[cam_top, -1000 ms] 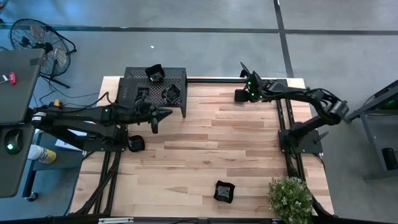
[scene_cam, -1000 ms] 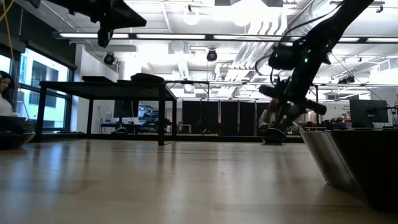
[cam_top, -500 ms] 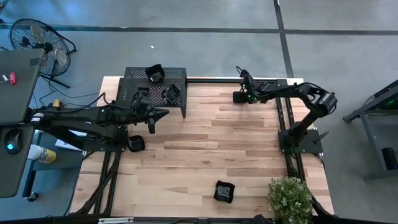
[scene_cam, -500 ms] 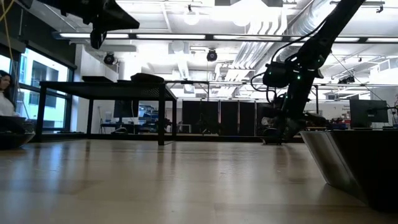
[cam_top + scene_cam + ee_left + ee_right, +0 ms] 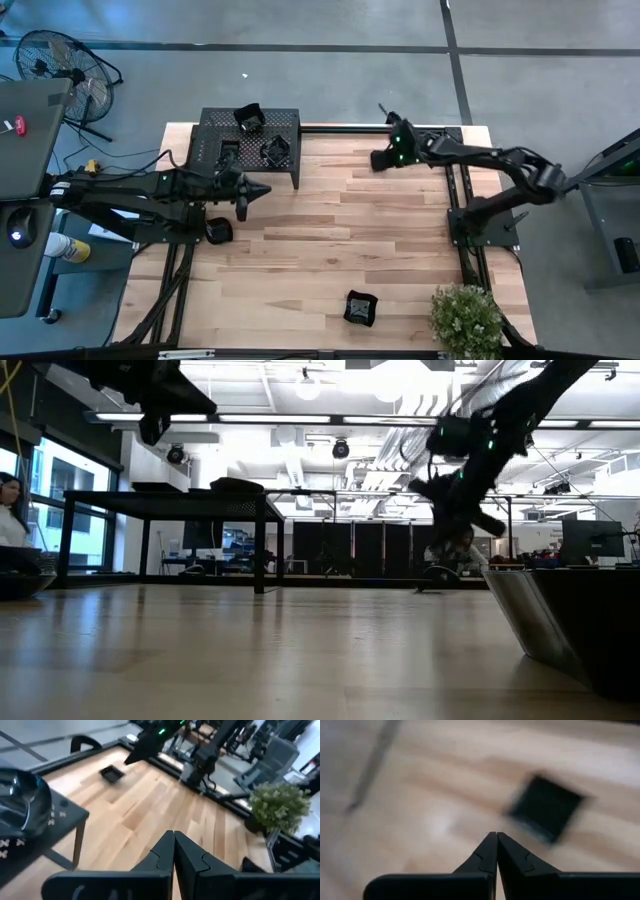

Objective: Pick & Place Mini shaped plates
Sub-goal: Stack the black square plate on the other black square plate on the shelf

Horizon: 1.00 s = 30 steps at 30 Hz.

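Your right gripper [image 5: 496,836], fingers pressed together and empty, hangs above a small glossy black square plate [image 5: 546,808]; your left gripper [image 5: 173,836], likewise closed, hovers beside the black perforated metal rack [image 5: 212,147].

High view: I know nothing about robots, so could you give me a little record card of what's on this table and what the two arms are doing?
Surface: wooden table
Rack: black perforated rack at the far left corner
Plates on rack: at least two small black ones
Lone plate: at the near edge
Square plate: flat on the wood, far right side
Left end effector: shut, empty, beside the rack
Right end effector: shut, empty, above the table close to the square plate
Extra: potted plant at the near right corner
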### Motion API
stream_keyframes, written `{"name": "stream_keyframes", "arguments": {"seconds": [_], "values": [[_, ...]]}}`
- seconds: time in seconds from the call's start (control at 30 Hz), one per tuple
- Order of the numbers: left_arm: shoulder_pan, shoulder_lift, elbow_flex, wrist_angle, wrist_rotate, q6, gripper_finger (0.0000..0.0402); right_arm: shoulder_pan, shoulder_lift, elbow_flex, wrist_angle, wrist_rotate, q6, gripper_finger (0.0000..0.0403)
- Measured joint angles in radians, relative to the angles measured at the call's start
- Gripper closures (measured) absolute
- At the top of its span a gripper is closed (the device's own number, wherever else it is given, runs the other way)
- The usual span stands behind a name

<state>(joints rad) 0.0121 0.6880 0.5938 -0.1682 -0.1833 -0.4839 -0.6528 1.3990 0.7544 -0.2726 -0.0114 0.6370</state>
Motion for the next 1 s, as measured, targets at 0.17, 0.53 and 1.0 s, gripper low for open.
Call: {"name": "stream_keyframes", "arguments": {"seconds": [0.17, 0.53, 1.0], "values": [[0.0, 0.0, 0.0, -0.045, 0.02, 0.0, 0.0401, 0.216, -0.052, 0.0, -0.016, -0.009, 0.041, 0.0397], [0.0, 0.0, 0.0, -0.068, 0.044, -0.001, 0.0401, 0.131, -0.026, 0.0, -0.086, 0.352, 0.35, 0.032], [0.0, 0.001, 0.0, -0.076, 0.065, 0.006, 0.0401, -0.002, 0.243, 0.0, 0.007, 0.246, 0.305, 0.0261]]}}
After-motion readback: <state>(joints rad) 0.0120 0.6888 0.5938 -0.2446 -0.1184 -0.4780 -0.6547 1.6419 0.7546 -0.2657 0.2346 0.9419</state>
